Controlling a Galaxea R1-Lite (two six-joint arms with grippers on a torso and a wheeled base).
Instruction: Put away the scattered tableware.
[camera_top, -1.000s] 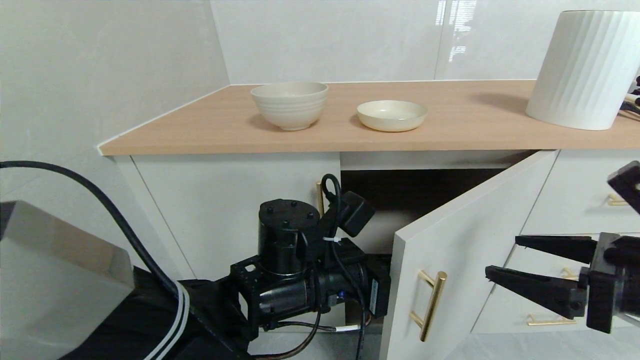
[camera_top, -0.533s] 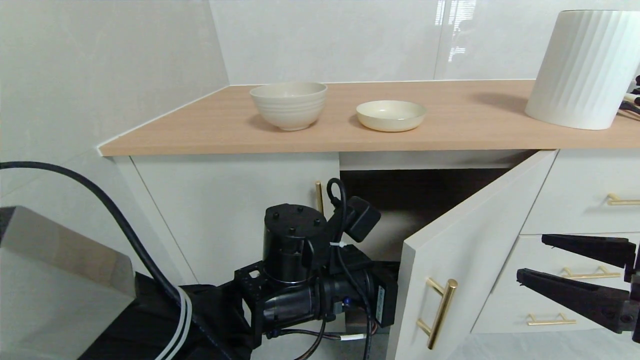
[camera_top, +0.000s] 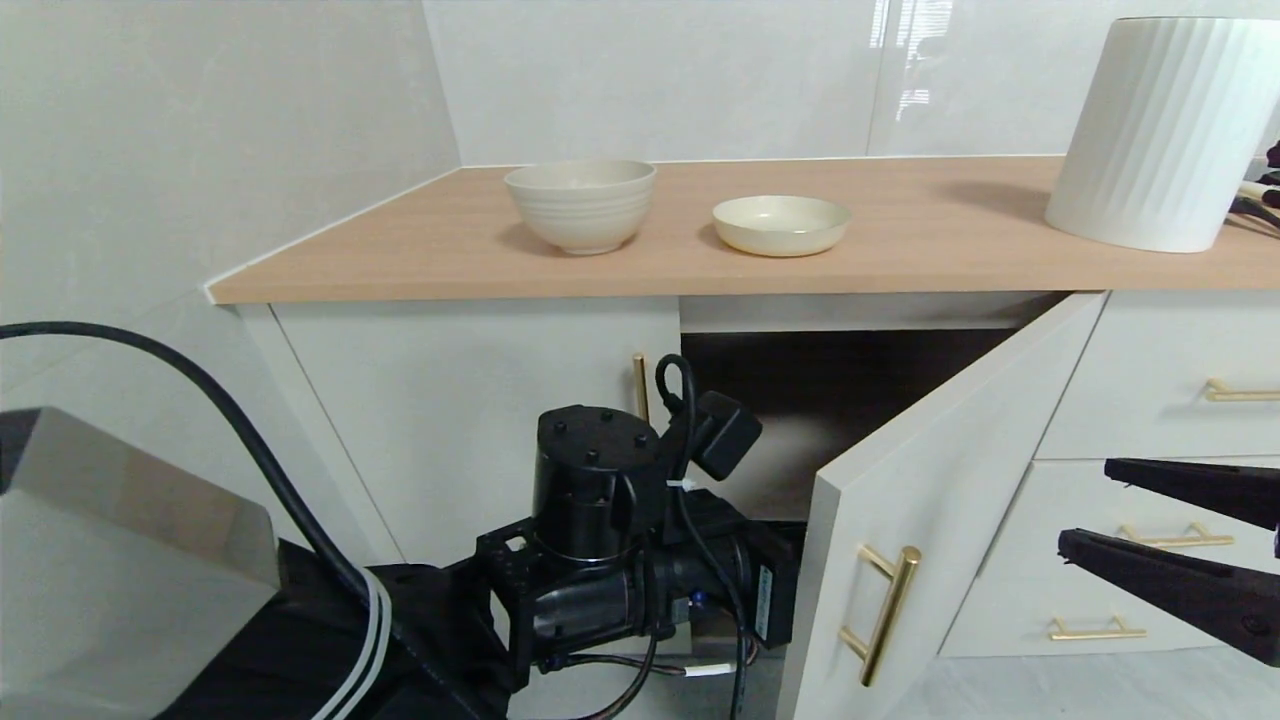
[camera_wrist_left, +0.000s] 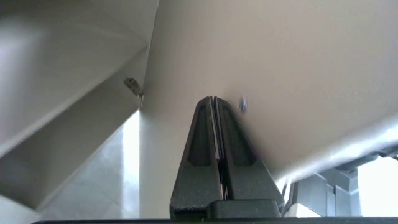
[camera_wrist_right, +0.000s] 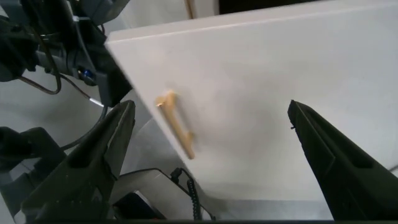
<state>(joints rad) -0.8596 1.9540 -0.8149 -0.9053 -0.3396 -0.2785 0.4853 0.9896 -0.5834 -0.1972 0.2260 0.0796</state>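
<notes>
Cabinet door (camera_top: 930, 500): stands wider open than a second ago, near right.
Right gripper (camera_top: 1085, 502): jaws apart, drawn back to the right of the handle (camera_top: 880, 610).
Left gripper (camera_wrist_left: 212, 109): fingers together, against the door's inner face.
Bowl (camera_top: 580, 205), dish (camera_top: 780, 225): untouched on the far counter (camera_top: 400, 260); the opened door likely clears the way to stow them.

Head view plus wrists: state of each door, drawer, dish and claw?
Right cabinet door: open, swung outward.
Left cabinet door: shut.
Drawers: shut.
Deep bowl: upright on the countertop, nothing seen inside.
Shallow dish: upright on the countertop, empty.
Left claw: shut, holding nothing.
Right claw: open, empty, beside the open door.
</notes>
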